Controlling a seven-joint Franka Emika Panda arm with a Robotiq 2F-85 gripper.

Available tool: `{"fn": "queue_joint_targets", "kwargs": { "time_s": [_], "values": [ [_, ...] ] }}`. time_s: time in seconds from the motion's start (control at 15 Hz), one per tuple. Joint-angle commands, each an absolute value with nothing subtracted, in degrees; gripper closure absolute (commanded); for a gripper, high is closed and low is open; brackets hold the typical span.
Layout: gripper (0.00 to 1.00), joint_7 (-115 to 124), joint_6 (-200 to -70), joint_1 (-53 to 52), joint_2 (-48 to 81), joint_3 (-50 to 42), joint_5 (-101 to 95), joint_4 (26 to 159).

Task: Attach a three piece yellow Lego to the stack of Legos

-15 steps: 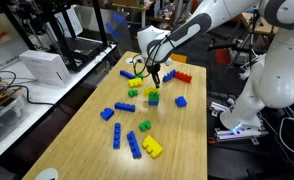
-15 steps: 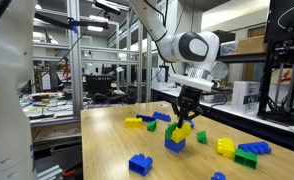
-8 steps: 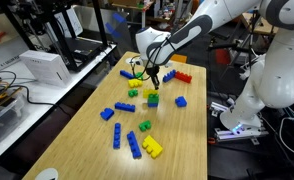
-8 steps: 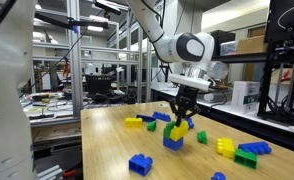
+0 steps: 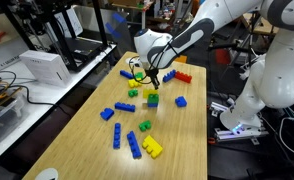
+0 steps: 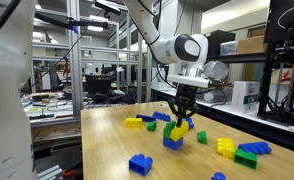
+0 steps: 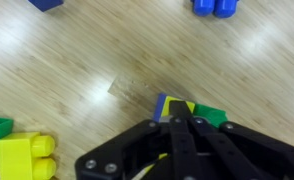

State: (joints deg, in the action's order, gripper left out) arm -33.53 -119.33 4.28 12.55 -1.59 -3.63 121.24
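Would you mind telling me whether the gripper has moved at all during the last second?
Yes, slightly. In an exterior view the gripper, above the yellow Lego, has drifted a little to the left in the picture, away from the green Lego.

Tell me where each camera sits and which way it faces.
Exterior view: high beyond the table's end, looking along it; arm and gripper show.
Exterior view: low, near table height, looking across at the stack; arm and gripper show.
Wrist view: looks straight down at the table; only fingers show.
Both exterior views share the gripper over the stack.
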Motion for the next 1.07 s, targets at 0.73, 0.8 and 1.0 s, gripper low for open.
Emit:
{"fn": "queue_joint_targets", "kwargs": {
  "time_s": [0.73,0.8,1.0],
  "values": [
    [1.00,-38.7,-122.6,5.5,11.2,-0.1,6.4,122.8],
    [1.00,-39.2,-122.9,5.5,11.2,-0.2,7.0,123.0],
    [1.00,-40.8,-123.7,5.5,10.9,-0.1,8.6,123.4]
  ]
}}
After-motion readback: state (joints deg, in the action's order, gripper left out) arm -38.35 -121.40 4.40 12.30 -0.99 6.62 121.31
